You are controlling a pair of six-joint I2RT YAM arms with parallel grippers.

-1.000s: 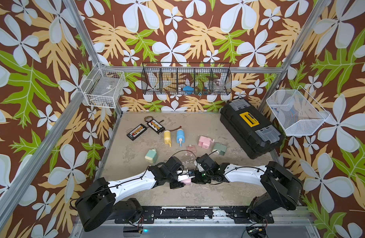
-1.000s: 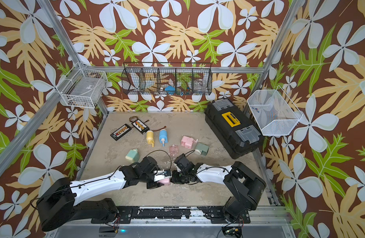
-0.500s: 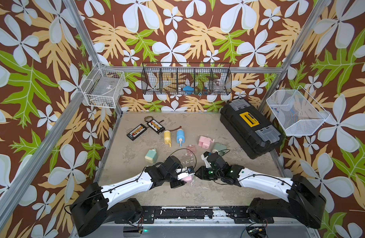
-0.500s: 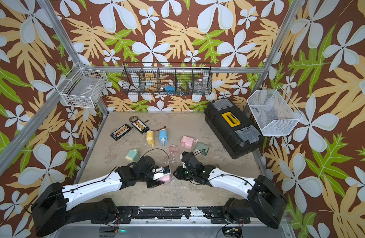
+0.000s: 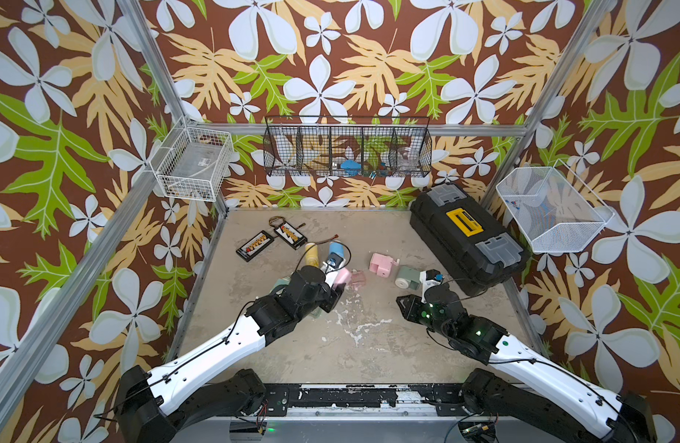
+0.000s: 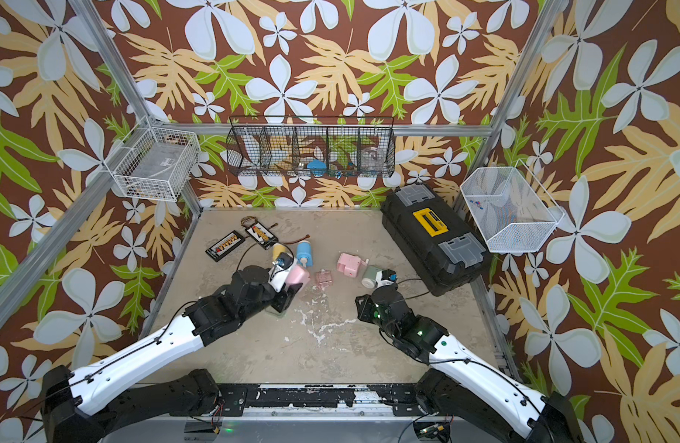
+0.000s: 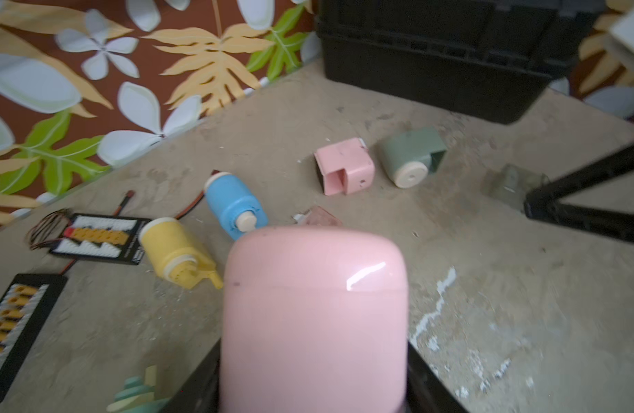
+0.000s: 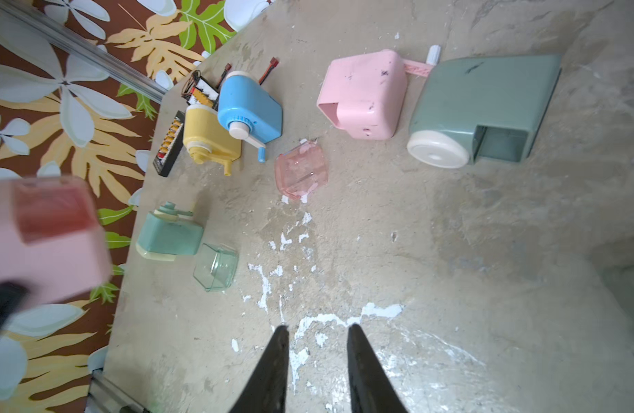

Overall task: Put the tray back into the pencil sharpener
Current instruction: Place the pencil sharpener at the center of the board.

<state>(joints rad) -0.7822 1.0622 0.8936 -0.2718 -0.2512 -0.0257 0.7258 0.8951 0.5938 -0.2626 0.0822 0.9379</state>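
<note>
One yellow label (image 5: 464,223) on black toolbox (image 5: 461,261), lettering illegible.

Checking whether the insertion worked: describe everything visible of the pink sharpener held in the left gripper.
The pink sharpener is a glossy, rounded, pale-pink plastic block, clamped between the black fingers of the left gripper and apparently lifted clear of the table. Its smooth shell faces the left wrist camera, showing a highlight and a small dark speck. The right wrist view, though blurred, shows a reddish translucent tray seated in its opening.
</note>
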